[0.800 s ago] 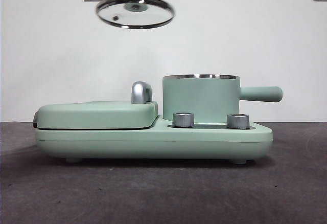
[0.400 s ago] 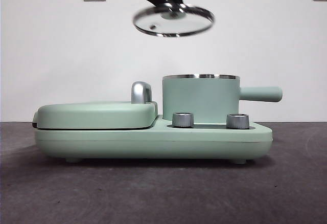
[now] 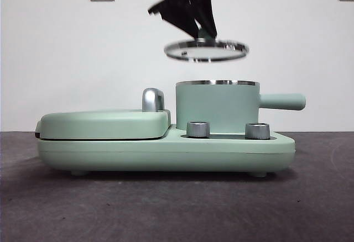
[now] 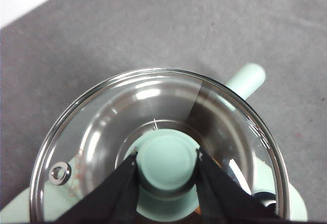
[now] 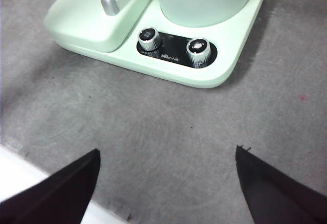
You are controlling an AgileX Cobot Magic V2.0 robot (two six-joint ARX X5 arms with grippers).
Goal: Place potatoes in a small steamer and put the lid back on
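Observation:
My left gripper (image 3: 204,32) is shut on the mint-green knob (image 4: 167,152) of the clear-glass lid (image 3: 206,50). It holds the lid nearly level a short way above the small steamer (image 3: 217,106), slightly left of the pot's centre. In the left wrist view my left gripper (image 4: 166,156) clamps the knob, and the lid (image 4: 153,101) covers most of the pot, whose side handle (image 4: 246,80) sticks out beyond it. I cannot make out the potato through the glass. My right gripper (image 5: 166,183) is open and empty over the table in front of the appliance.
The steamer stands on a mint-green base (image 3: 166,153) with two silver dials (image 3: 198,129) (image 3: 257,131). The closed flat grill plate (image 3: 105,123) with its chrome handle (image 3: 153,99) lies left of the pot. The pot's handle (image 3: 282,101) points right.
My left gripper has carried the lid right and down, from high at the left to just above the pot. The lid has levelled out.

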